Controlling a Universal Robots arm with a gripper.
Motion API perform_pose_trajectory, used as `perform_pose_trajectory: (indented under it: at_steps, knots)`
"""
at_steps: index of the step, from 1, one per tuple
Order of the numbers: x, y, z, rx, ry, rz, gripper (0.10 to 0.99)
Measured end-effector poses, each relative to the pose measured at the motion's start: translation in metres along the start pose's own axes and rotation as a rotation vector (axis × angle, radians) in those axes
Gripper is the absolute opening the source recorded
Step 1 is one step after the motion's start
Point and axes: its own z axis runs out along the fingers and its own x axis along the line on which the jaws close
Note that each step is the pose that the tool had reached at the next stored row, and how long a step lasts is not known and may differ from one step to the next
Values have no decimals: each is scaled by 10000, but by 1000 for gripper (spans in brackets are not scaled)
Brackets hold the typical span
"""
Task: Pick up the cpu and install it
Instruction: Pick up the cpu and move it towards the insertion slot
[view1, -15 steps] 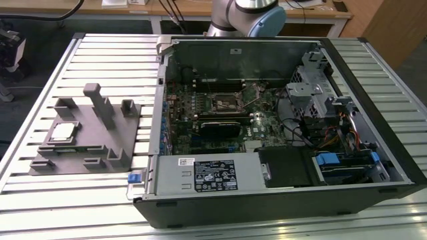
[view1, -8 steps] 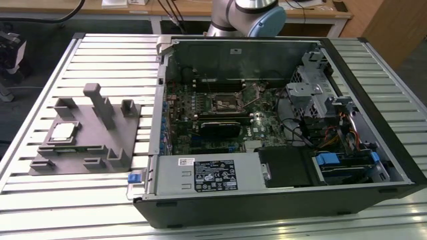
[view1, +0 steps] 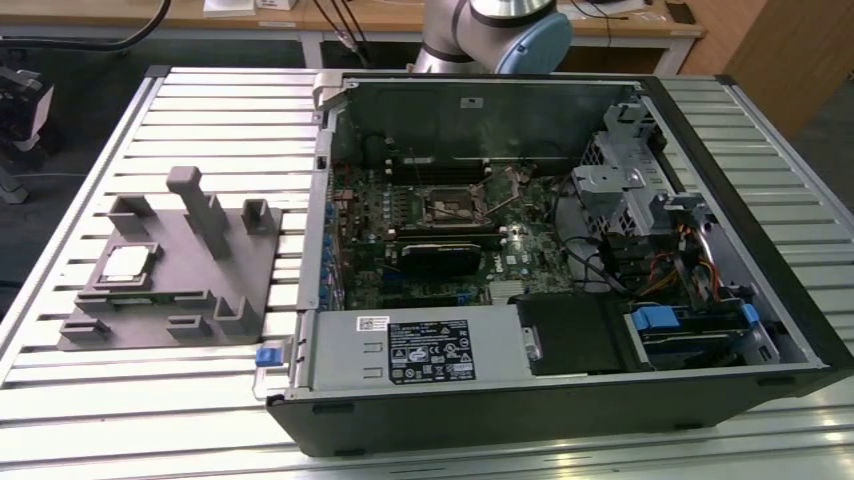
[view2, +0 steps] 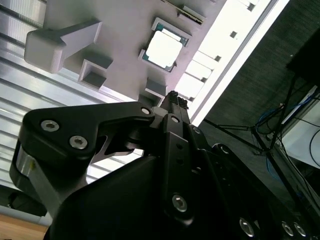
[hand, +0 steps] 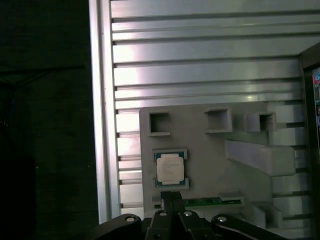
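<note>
The cpu lies flat in a shallow square pocket of the grey fixture, which sits on the slatted table to the exterior view's left of the open computer case, well apart from the socket on the motherboard. In both wrist views the jaws are clenched together with nothing between them, and their fingertips hang above the fixture just beside the chip, not touching it. The step in hand looks like the approach for the pick-up. To my eye the tips sit a little off the chip's centre, so a good grasp calls for centring over the pale top, squaring the jaws to two opposite edges, and spreading them wide enough to clear the pocket's raised corners. Gripping by the rim, lightly, should keep the chip level and spare its underside.
</note>
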Motion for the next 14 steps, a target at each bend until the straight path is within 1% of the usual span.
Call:
perform_pose_trajectory:
  at_steps: [8,14]
  knots:
    - [6,-4,23,-2,-3,0,106]
    - [12,-11,87,-1,-1,-6,106]
